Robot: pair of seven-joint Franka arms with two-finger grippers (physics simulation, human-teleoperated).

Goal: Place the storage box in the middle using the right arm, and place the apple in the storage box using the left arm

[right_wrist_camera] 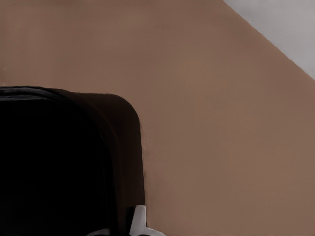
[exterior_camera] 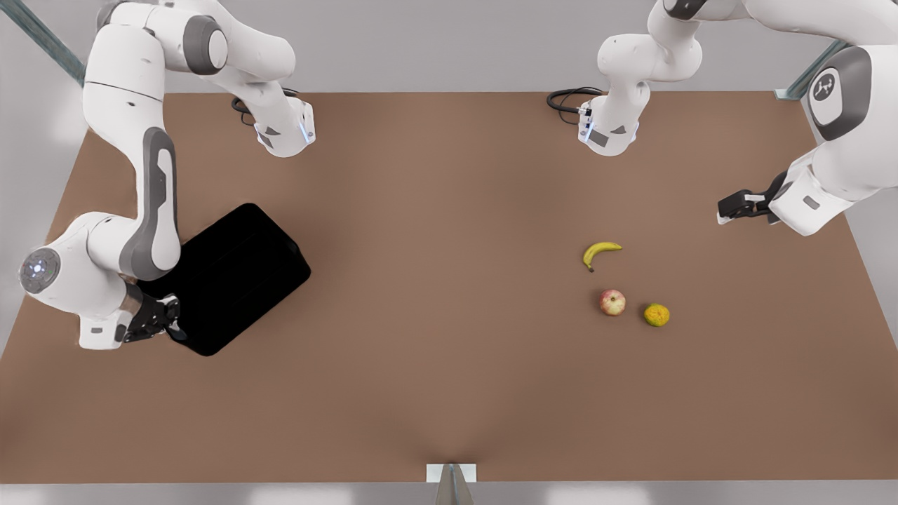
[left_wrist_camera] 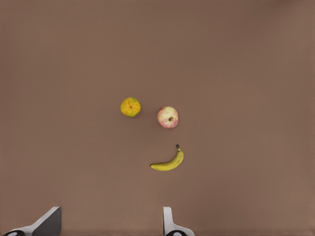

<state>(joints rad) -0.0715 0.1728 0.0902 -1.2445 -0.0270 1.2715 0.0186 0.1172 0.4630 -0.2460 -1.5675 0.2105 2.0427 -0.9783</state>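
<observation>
The storage box (exterior_camera: pixel 238 273) is a glossy black shallow bin held askew above the brown table at the front view's left. My right gripper (exterior_camera: pixel 168 321) sits at its near corner, shut on the wall of the storage box (right_wrist_camera: pixel 125 147); one pale fingertip (right_wrist_camera: pixel 139 221) presses the wall's outer side. The apple (exterior_camera: pixel 612 302), red with pale yellow, rests on the table at the front view's right. My left gripper (exterior_camera: pixel 729 207) hovers open well above and behind it. In the left wrist view the apple (left_wrist_camera: pixel 168 117) lies ahead of the left gripper (left_wrist_camera: pixel 110 226), apart from it.
A yellow banana (exterior_camera: pixel 601 251) (left_wrist_camera: pixel 169 162) lies just behind the apple, and a rough yellow-orange fruit (exterior_camera: pixel 657 315) (left_wrist_camera: pixel 130 107) sits beside it. Bare brown table spans the middle between box and fruits. The table's pale edge (right_wrist_camera: pixel 290 39) runs near the box.
</observation>
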